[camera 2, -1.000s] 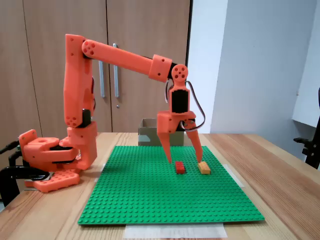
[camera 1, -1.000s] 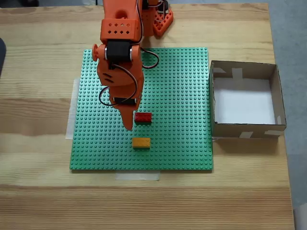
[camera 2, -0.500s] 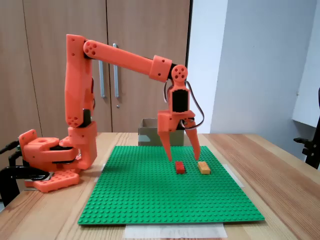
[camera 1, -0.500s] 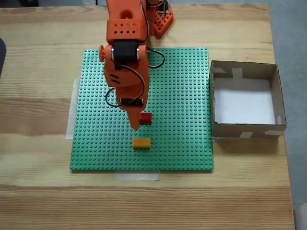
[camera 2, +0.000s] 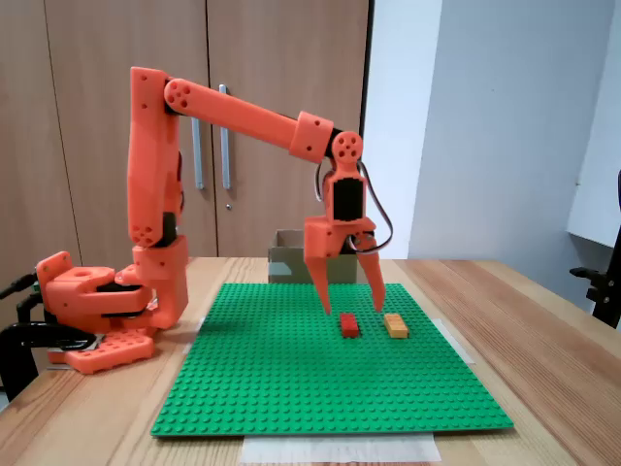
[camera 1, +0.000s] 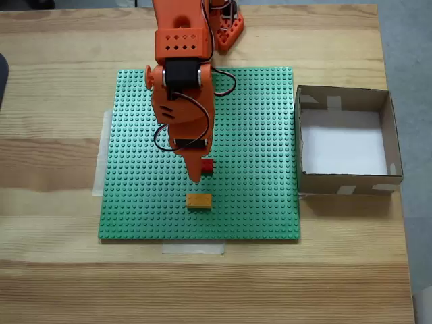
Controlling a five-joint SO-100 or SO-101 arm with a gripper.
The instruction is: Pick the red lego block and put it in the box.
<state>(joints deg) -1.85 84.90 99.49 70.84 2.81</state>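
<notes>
The red lego block lies on the green baseplate, partly covered by my orange arm in the top-down fixed view. From the side, my gripper hangs open just above the red lego block, one finger on each side and neither touching it. In the top-down fixed view my gripper points down, its lower fingertip just left of the block. The box, brown cardboard with a white floor, stands to the right of the baseplate; it holds nothing.
A yellow-orange brick sits just below the red one, close to my outer finger in the side view. The arm's base is at the baseplate's far end. The table edge runs just right of the box.
My gripper has shifted right in the top-down view, from beside the red block to over it, and now hides part of it. The fingers stand slightly closer together. Neither brick has moved.
</notes>
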